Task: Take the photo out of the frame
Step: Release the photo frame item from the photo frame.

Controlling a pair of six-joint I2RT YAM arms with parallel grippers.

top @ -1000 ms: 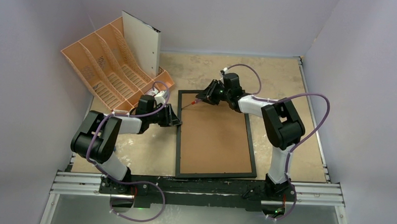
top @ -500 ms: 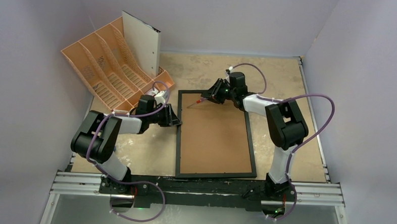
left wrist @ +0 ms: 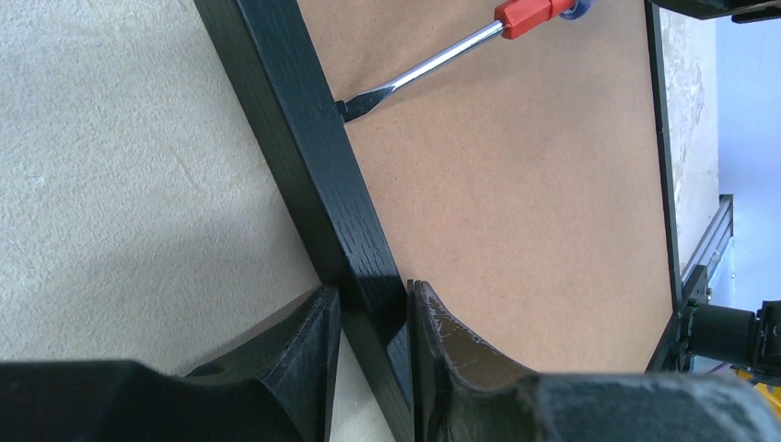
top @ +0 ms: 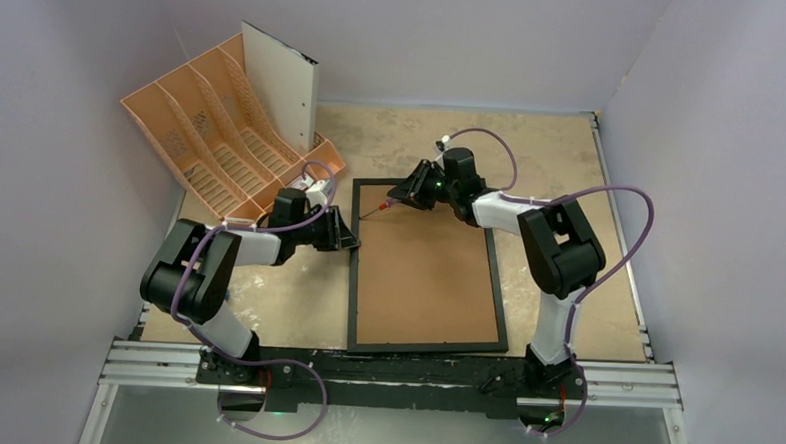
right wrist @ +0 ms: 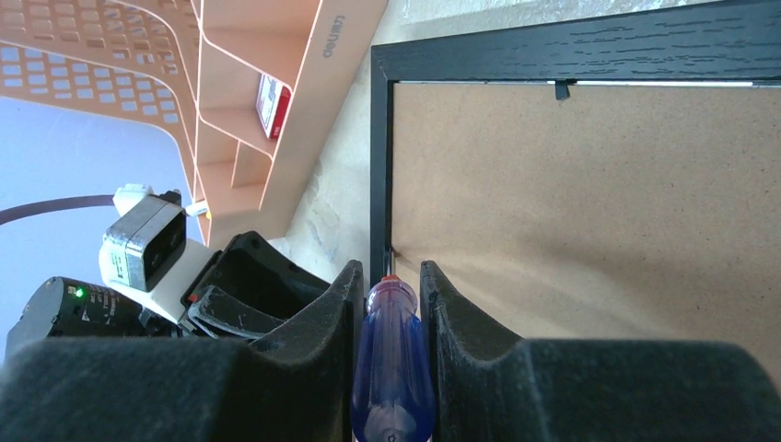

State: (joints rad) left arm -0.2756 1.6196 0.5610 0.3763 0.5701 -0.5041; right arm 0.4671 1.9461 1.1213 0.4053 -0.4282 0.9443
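Top external view: 3 pale lilac walls enclose a mottled beige table. On it the black frame lies face down, brown backing up. Left gripper clamps its left rail; right gripper clamps a screwdriver, tip at that rail.

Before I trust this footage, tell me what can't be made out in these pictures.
The photo: in no view; the backing board, set in the frame, covers whatever lies beneath.
The screwdriver: handle cut off by the left wrist view's top edge.
The retaining tabs: too small to count in the top view.
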